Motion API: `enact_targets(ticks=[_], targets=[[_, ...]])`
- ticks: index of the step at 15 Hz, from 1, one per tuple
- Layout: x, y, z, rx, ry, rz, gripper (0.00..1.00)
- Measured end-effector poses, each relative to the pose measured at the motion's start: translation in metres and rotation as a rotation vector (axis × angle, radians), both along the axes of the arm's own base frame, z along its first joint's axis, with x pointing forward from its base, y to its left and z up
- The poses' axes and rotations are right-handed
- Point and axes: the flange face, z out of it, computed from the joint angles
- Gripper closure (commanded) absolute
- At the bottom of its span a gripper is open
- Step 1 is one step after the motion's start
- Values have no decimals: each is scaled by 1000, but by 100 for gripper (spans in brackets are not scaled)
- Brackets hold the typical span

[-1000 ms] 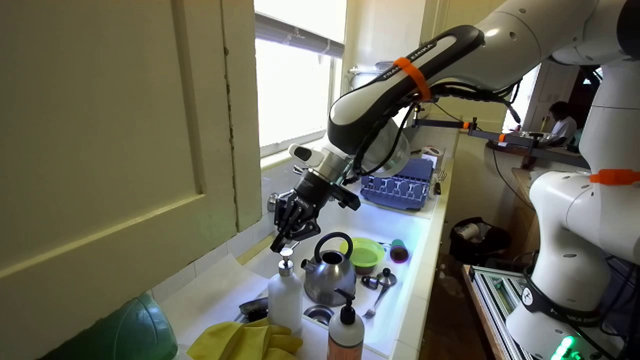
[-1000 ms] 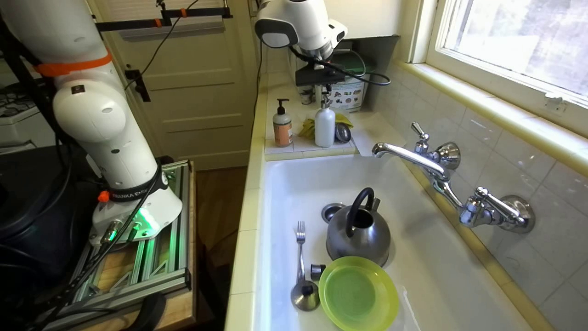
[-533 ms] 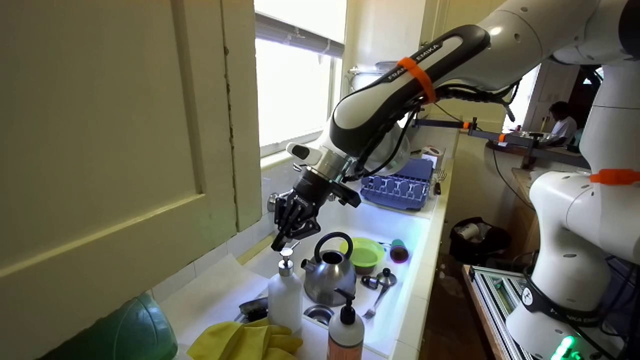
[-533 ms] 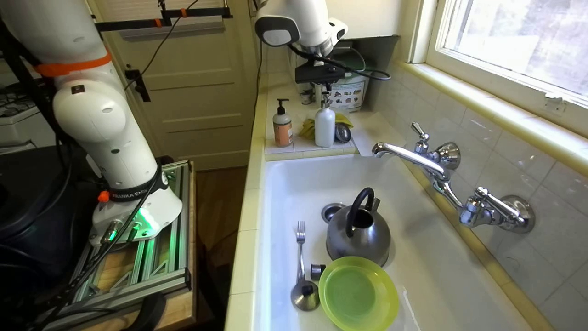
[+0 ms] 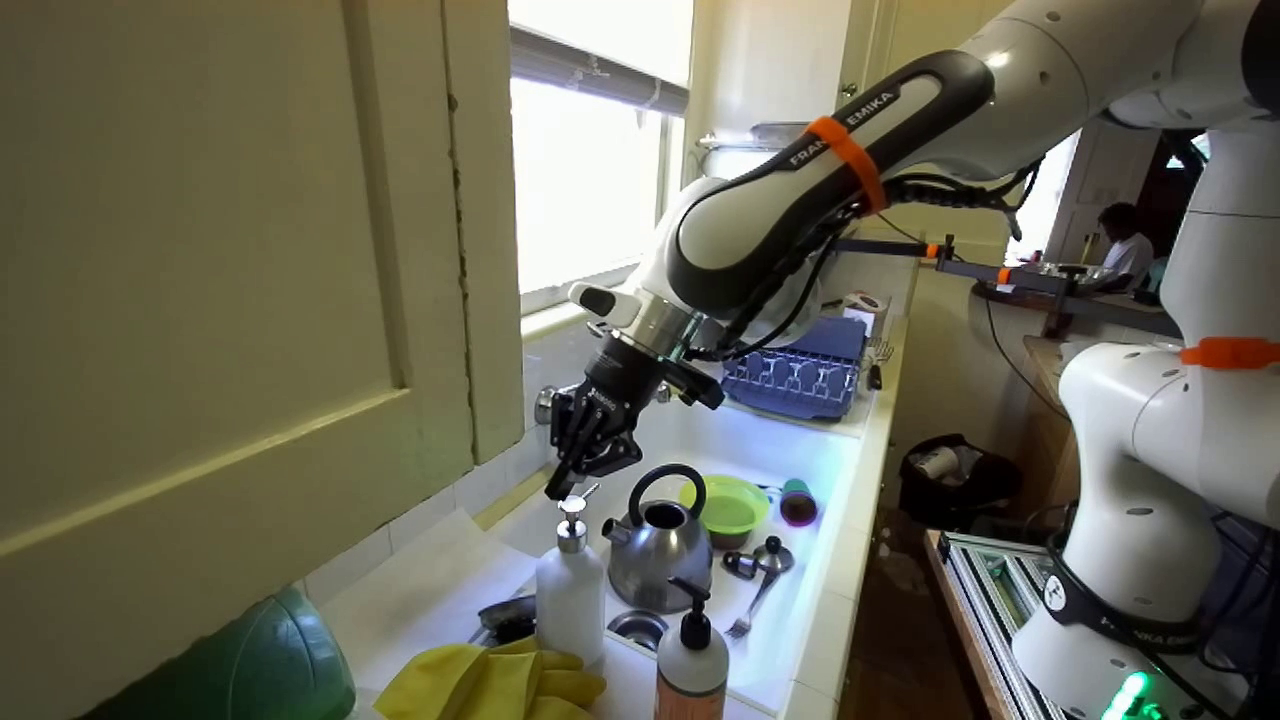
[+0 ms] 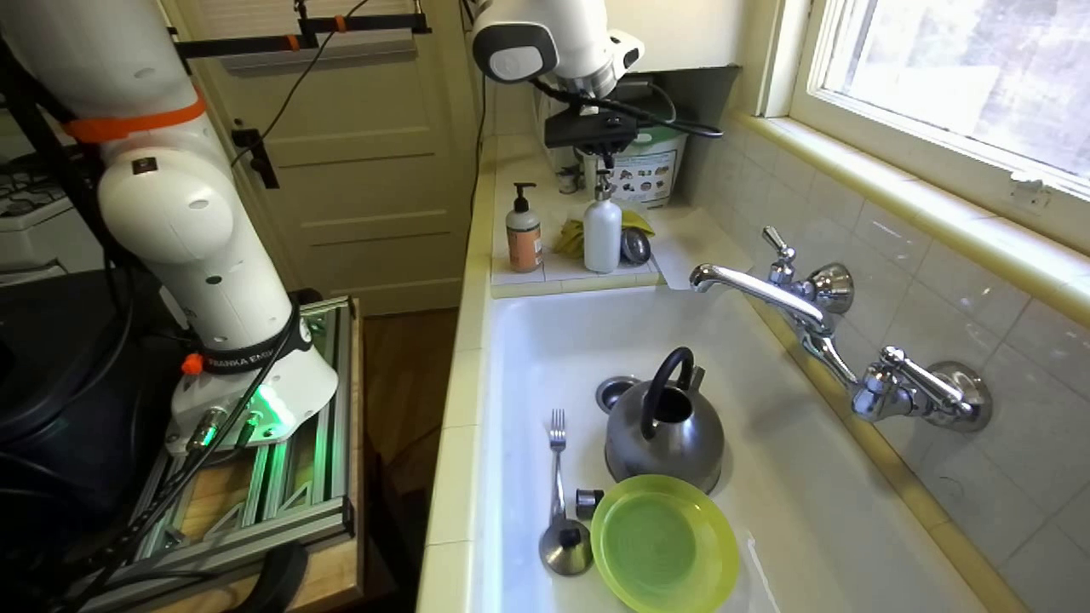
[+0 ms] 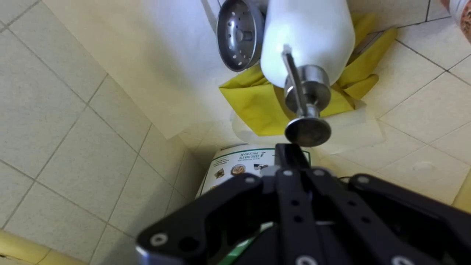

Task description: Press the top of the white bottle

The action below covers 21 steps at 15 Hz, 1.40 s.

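White bottle [image 6: 602, 238], upright at the edge of the bench [image 6: 558, 272], beside the sink [image 6: 553, 332]; jaws together, near its pump top [image 7: 308, 131]. Probably light and slippery: press the top's centre straight down.

Two pump bottles [image 6: 602, 238], one kettle [image 6: 660, 455], one faucet [image 6: 760, 294], two tap handles [image 6: 928, 381], one sink strainer [image 7: 237, 53]

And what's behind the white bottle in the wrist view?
Gloves, showing yellow on both sides of the white bottle, which hides part of them; anything else directly behind can't be seen.
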Motion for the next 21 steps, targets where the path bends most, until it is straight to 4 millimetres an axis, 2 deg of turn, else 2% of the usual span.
enact_targets(ticks=[10, 21], targets=[[-4, 17, 3, -39, 29, 11, 100], [-3, 9, 3, -76, 79, -27, 100]])
